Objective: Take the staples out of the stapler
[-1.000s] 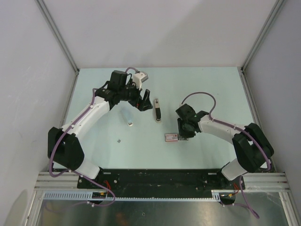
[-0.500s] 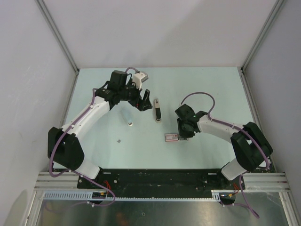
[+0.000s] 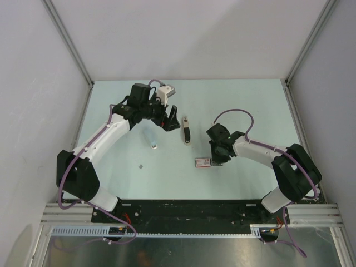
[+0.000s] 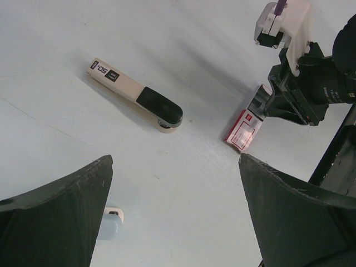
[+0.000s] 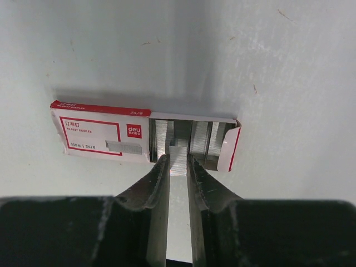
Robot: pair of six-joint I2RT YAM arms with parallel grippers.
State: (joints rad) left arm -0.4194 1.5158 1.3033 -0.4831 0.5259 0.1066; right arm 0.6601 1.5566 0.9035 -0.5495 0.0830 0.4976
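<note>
The stapler (image 3: 186,130), cream with a black front end, lies closed on the table; in the left wrist view it (image 4: 136,95) lies ahead of the fingers. My left gripper (image 3: 169,123) hovers just left of it, open and empty (image 4: 175,161). My right gripper (image 3: 217,158) is at the open end of the red-and-white staple box (image 3: 202,162). In the right wrist view its jaws (image 5: 178,162) are shut on a silver staple strip (image 5: 178,151) at the mouth of the box (image 5: 100,135), where more strips lie inside.
A small pale-blue and white object (image 3: 151,139) lies left of the stapler and shows beside my left finger (image 4: 110,222). A tiny grey bit (image 3: 141,166) lies nearer the front. Grey walls enclose the table on three sides.
My right gripper has shifted very slightly at the staple box. The left arm, the stapler and the box have not moved.
</note>
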